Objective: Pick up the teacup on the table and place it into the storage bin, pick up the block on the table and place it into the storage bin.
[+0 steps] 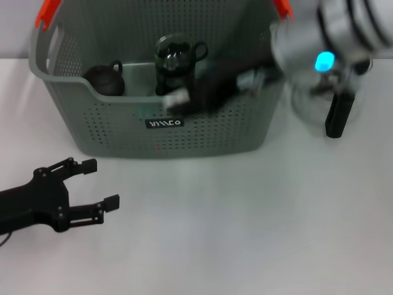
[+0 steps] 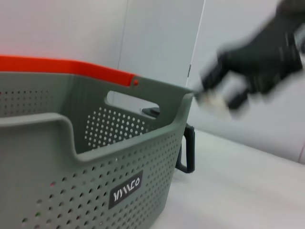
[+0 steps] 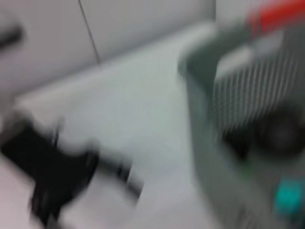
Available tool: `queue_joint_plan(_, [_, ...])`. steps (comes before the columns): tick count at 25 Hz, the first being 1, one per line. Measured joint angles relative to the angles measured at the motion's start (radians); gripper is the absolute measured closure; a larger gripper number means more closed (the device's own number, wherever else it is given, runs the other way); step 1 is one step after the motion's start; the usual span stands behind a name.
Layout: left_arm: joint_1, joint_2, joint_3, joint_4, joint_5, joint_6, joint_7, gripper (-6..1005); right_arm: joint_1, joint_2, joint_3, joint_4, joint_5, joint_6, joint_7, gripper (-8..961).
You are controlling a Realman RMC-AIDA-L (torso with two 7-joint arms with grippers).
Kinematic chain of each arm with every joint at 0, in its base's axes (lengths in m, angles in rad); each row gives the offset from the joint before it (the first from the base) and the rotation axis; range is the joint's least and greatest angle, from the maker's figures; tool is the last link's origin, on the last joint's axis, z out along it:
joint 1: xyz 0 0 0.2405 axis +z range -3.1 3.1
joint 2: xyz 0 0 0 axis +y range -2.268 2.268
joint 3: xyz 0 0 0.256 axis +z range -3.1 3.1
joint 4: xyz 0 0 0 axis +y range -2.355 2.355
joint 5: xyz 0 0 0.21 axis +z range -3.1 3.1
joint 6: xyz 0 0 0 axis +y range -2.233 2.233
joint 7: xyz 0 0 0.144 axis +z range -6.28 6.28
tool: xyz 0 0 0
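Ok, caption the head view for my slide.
Right tool reaches over the storage bin, which holds dark teaware, while the open left tool hangs above the table.

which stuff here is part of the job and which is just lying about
Part of the job:
- storage bin
- right gripper, over the bin's front rim
- left gripper, open, low over the table in front of the bin

Just lying about:
- dark teapot in the bin
- dark glass jug in the bin
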Motion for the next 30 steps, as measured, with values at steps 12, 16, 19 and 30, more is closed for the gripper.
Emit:
queue_joint_plan(12, [-0.048,-0.004,-0.002,-0.018,-0.004,0.052,-0.006,52,0.178,-0.030,0.356,0.285,-0.098,0.183,-0.171,486])
queue_joint_plan(16, [-0.064,-0.002,-0.002,-0.030,-0.014,0.057,-0.007,52,0.126,-0.023,0.382,0.291,-0.024,0.209,-0.288,327])
queue_joint_plan(19, [-0.074,0.001,-0.002,-0.047,-0.050,0.062,-0.009,52,0.051,-0.016,0.397,0.265,0.124,0.192,-0.401,203])
queue_joint_plan(30, [-0.127,0.005,0.078,-0.119,-0.122,0.076,-0.009,52,-0.271,-0.016,0.416,0.534,0.577,-0.219,-1.176,7])
